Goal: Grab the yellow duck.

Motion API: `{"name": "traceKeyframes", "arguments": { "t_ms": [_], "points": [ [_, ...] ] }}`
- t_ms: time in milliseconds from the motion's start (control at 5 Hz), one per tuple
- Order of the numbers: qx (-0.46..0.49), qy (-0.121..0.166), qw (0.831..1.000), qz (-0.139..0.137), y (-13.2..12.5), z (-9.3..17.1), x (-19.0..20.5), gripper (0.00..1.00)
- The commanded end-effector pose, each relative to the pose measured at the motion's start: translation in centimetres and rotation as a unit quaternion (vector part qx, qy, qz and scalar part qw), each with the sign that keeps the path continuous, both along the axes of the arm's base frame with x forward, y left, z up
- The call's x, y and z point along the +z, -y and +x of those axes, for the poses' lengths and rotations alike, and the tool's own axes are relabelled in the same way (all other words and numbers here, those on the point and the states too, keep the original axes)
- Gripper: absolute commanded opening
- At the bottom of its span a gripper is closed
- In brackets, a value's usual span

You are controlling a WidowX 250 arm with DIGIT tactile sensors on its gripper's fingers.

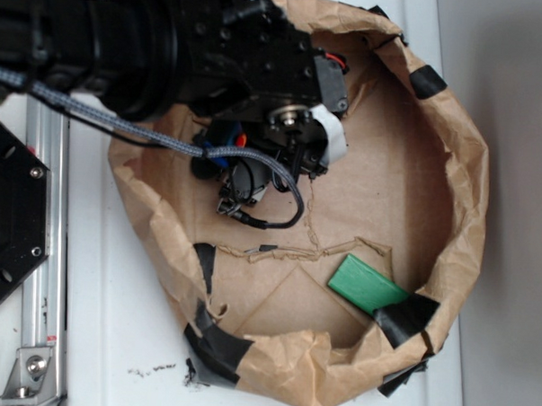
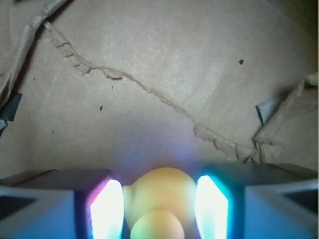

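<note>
Where the wrist view looked down, the yellow duck [image 2: 160, 199] sat between the fingers [image 2: 107, 209] of the gripper [image 2: 159, 211], which pressed its rounded sides. It looked light, soft and slippery, best squeezed gently across the body.

black robot arm [image 1: 170, 46] reaches into a taped brown paper nest [image 1: 452, 175]; flat green block [image 1: 366, 284] lies near its rim.
</note>
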State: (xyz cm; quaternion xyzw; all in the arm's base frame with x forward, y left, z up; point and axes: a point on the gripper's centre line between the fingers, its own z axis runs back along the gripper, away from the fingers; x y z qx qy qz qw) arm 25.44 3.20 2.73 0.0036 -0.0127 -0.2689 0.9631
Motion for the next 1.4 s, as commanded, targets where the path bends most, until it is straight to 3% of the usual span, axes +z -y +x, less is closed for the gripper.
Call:
{"name": "traceKeyframes", "arguments": {
  "t_ms": [0,400,600,800,1000,1200],
  "points": [
    [-0.004,0.042,0.999,-0.001,0.6,1.1,2.6,0.00],
    [-0.006,0.072,0.997,0.010,1.0,1.5,4.8,0.00],
    [0.031,0.077,0.996,0.010,1.8,2.0,8.0,0.00],
    [0.143,0.081,0.986,-0.033,2.9,2.5,13.2,0.00],
    [0.191,0.062,0.978,-0.055,4.0,1.8,15.3,0.00],
    [0.197,0.068,0.976,-0.067,4.7,0.9,14.9,0.00]
  ]
}}
